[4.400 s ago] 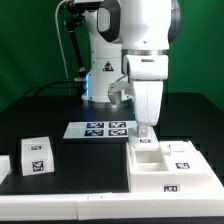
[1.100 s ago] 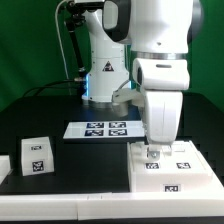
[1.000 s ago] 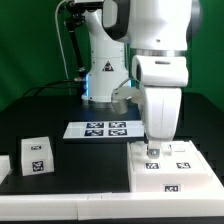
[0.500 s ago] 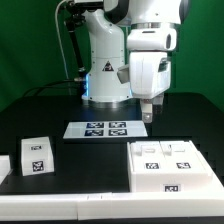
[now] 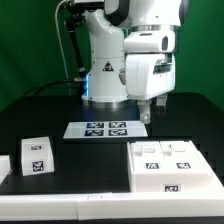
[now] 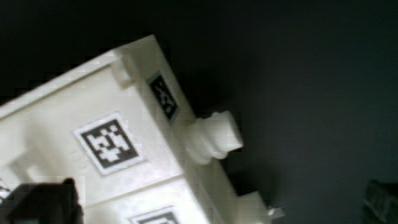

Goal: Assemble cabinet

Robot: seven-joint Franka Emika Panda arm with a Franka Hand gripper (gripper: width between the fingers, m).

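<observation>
The cabinet (image 5: 166,166) is the big white box with black-and-white tags, lying at the front on the exterior view's right. My gripper (image 5: 146,114) hangs in the air above and behind its back left corner, touching nothing. In the wrist view the cabinet (image 6: 98,120) shows its tagged top face and a small white knob (image 6: 217,134) on its side. My gripper (image 6: 206,202) is open and empty, with one dark finger (image 6: 36,202) over the cabinet and the other over the dark table.
The marker board (image 5: 100,129) lies flat on the table before the arm's base. A small white tagged box (image 5: 36,153) stands at the front on the exterior view's left, with another white piece (image 5: 4,163) at the frame edge. A white ledge (image 5: 60,205) runs along the front.
A second ago my gripper was down on the cabinet's top. It has since risen and drawn back toward the marker board. The cabinet's top compartment, open a few seconds ago, is now closed; the other parts have not moved.
</observation>
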